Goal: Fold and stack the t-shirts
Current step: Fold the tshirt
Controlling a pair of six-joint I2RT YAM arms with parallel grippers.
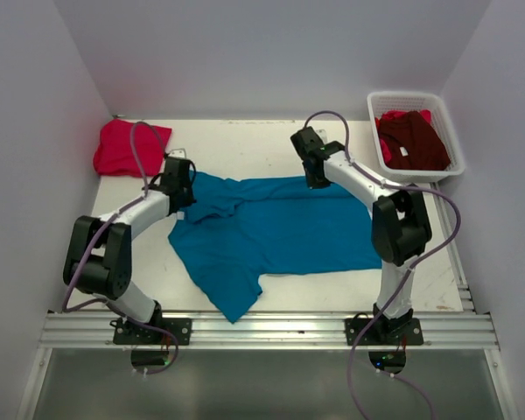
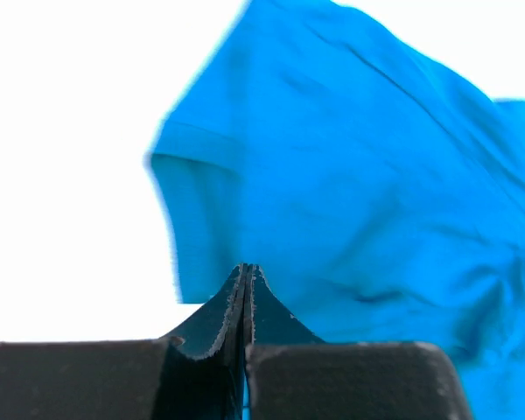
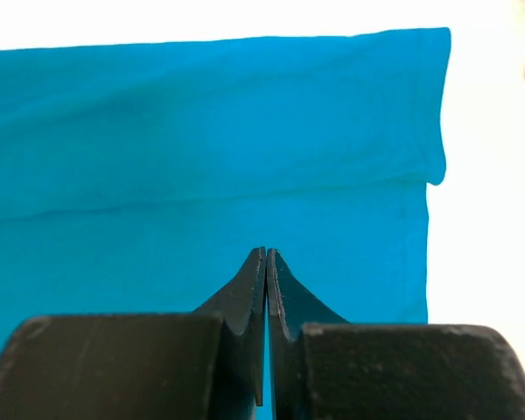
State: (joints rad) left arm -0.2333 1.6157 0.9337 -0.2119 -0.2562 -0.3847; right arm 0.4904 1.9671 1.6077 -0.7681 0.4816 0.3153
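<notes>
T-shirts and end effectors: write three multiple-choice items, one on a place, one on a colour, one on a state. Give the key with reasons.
1. Where is the maroon t-shirt?
A. In the white basket
B. Spread flat in the middle
C. Held up in the air

2. What colour is the spread t-shirt?
A. Yellow
B. Teal-blue
C. White

3. How does the right end effector stand?
A. Wide open
B. Clamped around the basket rim
C. Shut

Key:
1 A, it lies heaped inside the basket at the far right.
2 B, it shows teal-blue in all three views.
3 C, its fingers press together in the right wrist view.
</notes>
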